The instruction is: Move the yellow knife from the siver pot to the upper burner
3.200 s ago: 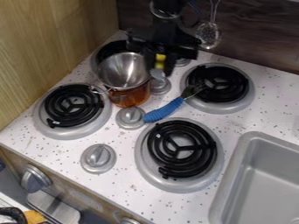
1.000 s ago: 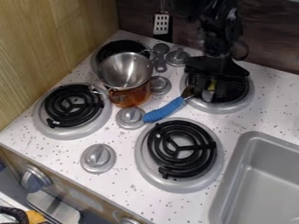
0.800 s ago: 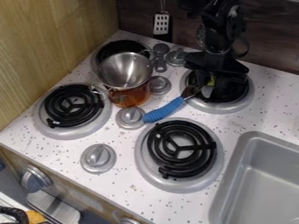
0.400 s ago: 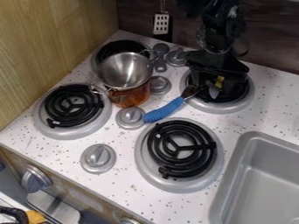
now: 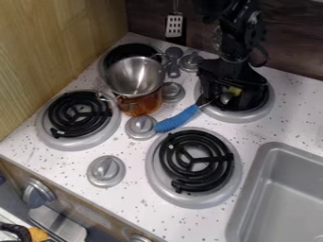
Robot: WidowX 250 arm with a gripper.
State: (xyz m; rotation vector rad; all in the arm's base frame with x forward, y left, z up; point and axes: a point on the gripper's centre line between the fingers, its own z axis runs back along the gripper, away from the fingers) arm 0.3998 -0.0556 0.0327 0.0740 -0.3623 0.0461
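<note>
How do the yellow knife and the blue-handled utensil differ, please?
The knife shows yellow, while the utensil has a blue handle. The knife is at the gripper, over the upper right burner; the utensil's handle lies on the counter. Both are at the same burner.

I'm counting one silver metal pot with a copper-coloured lower side [image 5: 134,75]. Four black coil burners [image 5: 80,113] are sitting in four round grey pans [image 5: 157,182]: one behind the pot, one left of it, two off to its right. Four round grey knobs [image 5: 106,171] are dotting the white speckled top around the pot, and two more are showing on the front panel, below it. One yellow knife [image 5: 234,90] is lying right of the pot, under one black robot gripper [image 5: 228,94]. One blue-handled utensil [image 5: 178,119] is resting nearer it; one pale slotted spatula [image 5: 174,26] is hanging behind. One grey rectangular sink [image 5: 255,170] is standing farther right.
</note>
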